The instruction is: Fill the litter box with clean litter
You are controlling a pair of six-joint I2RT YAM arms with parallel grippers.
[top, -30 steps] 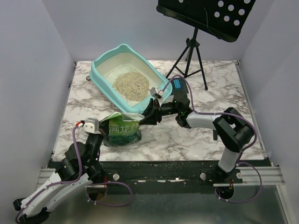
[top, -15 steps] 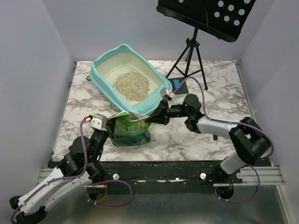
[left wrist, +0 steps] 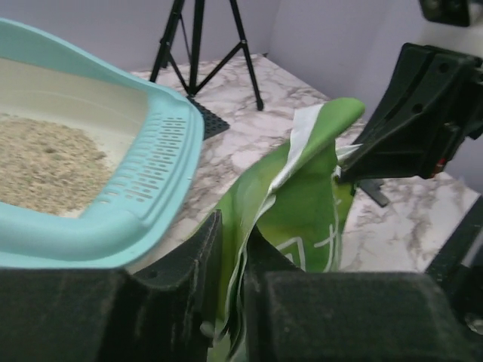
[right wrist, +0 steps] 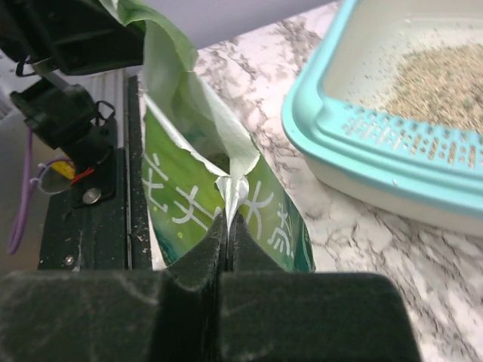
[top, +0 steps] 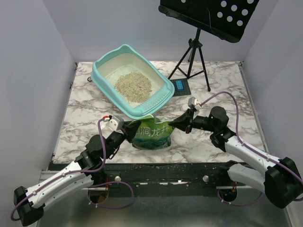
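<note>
The teal litter box point(top: 103, 63) sits at the back left of the marble table, with a pile of beige clean litter point(top: 133, 86) inside. A green foil bag point(top: 152, 134) stands upright just in front of its slotted edge point(left wrist: 155, 162). My right gripper point(right wrist: 228, 215) is shut on the bag's point(right wrist: 185, 200) torn top edge from the right. My left gripper point(left wrist: 232, 226) is at the bag's point(left wrist: 306, 188) left edge. Its jaws stand slightly apart and the foil edge lies loosely between them. In the top view the left gripper point(top: 127, 134) and right gripper point(top: 178, 124) flank the bag.
A black music stand point(top: 208, 14) on a tripod point(top: 193, 56) stands at the back right. A small black device with a blue display point(top: 180, 85) lies beside the box. A few pale worn marks are on the dark front rail point(top: 156, 169). White walls close both sides.
Both arms and the bag have shifted to the right along the front of the box. The right gripper has closed on the bag's top edge. The left jaws have eased apart.
</note>
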